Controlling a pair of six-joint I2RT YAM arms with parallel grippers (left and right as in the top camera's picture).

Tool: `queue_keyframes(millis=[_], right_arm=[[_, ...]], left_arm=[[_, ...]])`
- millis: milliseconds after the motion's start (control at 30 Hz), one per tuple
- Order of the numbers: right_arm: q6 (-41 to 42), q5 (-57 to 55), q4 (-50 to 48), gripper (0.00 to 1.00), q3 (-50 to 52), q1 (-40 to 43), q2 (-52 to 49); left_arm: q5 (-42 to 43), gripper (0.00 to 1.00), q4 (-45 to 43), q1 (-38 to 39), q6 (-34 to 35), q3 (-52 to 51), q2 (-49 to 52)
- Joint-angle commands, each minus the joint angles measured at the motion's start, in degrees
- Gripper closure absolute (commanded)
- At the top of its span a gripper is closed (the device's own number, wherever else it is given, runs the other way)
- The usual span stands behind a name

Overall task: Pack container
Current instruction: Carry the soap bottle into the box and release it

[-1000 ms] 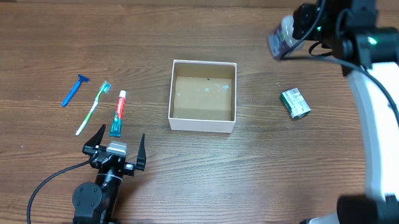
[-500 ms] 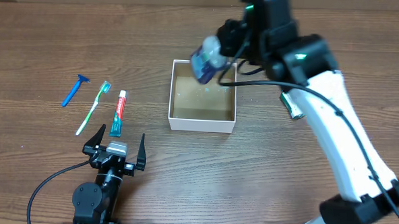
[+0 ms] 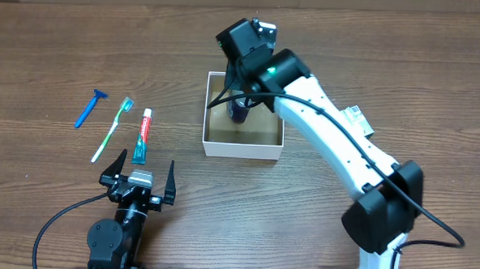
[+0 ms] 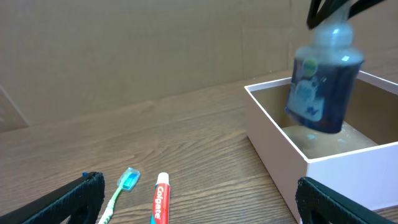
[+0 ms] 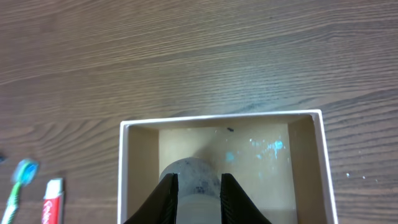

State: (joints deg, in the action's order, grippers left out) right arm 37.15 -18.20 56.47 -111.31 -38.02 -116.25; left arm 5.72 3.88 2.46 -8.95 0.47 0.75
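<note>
1. Two arms in shot. R gripper [image 5: 198, 186] is clamped on a blue bottle [image 4: 323, 87] by its pale cap.
2. Container [image 3: 243, 151] sits directly under that gripper, w/ the bottle hanging inside the walls.
3. L gripper [image 3: 141, 169] is spread wide, nothing in it. Toothpaste [image 3: 143, 135] lies just ahead of it.

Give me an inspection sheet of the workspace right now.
Surface: brown wood-grain table, no spills seen.
Job's things: square white-walled cardboard container upright; dark blue bottle hanging inside its walls, floor contact unclear. Blue razor, green toothbrush and red-and-white toothpaste tube lie unpacked on its left; green-and-white carton on its right, partly hidden by the arm.
Clutter: nothing seen.
Tools: right tool shut on the bottle's top; left tool open, empty.
Cables: black cable loops from the left tool.
Surroundings: cardboard wall behind.
</note>
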Motion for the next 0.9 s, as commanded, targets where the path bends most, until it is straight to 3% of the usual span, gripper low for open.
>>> queue_keyframes(millis=[0,333,867], right_arm=[[1.9,-7.2,-2.4,0.84,-1.1,-1.6,-1.3],[1.9,-10.3,-9.9,0.84,0.1,-2.2,-3.5],[2.2,-8.6,-11.2,0.83,0.3,-3.2,-5.6]], left_arm=[[-0.4,0.00,0.2,-0.6,1.0,-0.2,-0.4],[-0.4,0.00,0.2,-0.6,1.0,-0.2,-0.4],[-0.4,0.00,0.2,-0.6,1.0,-0.2,-0.4]])
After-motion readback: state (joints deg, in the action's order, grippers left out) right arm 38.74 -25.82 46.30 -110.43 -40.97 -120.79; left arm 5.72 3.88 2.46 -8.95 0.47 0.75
